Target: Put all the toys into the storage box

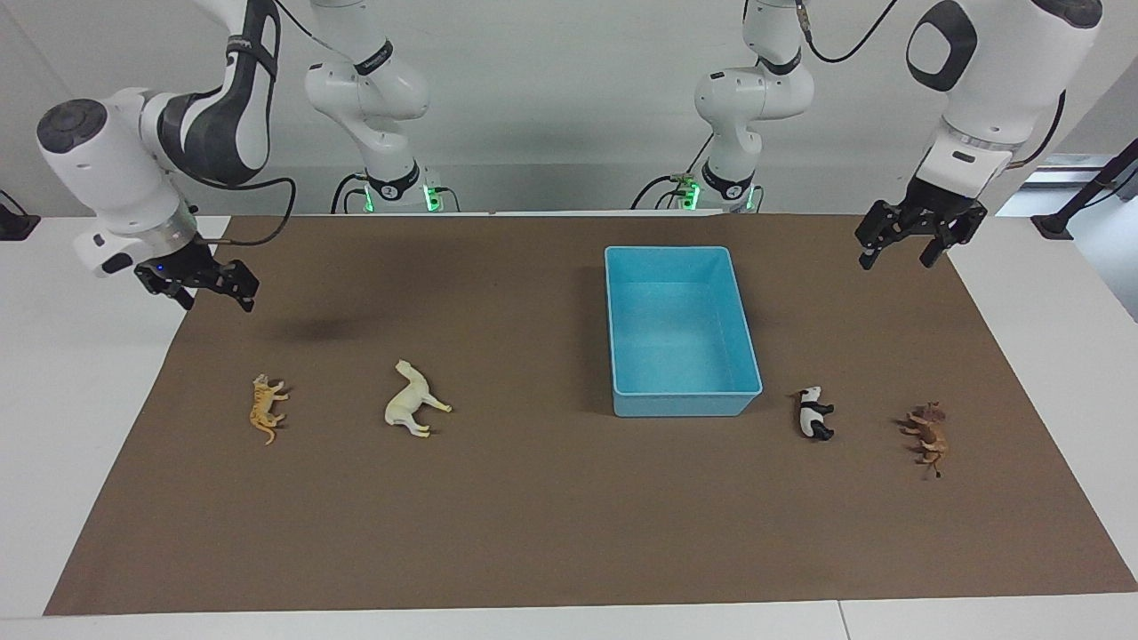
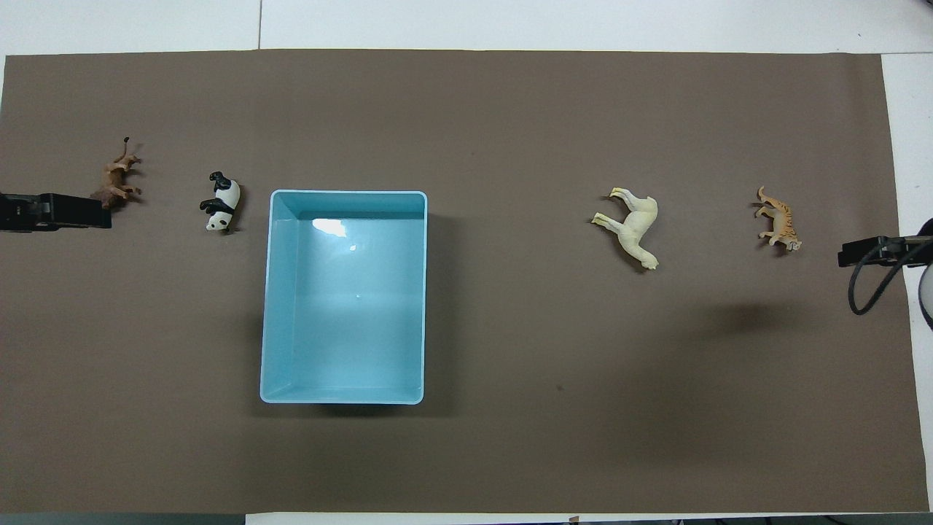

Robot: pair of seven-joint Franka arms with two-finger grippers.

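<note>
White desk with a seam near its edge farthest from the robots, covered over most of its top by a brown mat laid flat, bare white margins exposed at both ends. Plain pale grey wall at the robots' end of the desk, evenly lit, soft shadows cast on the mat. Window with a dark frame visible past the desk corner at the left arm's end.
</note>
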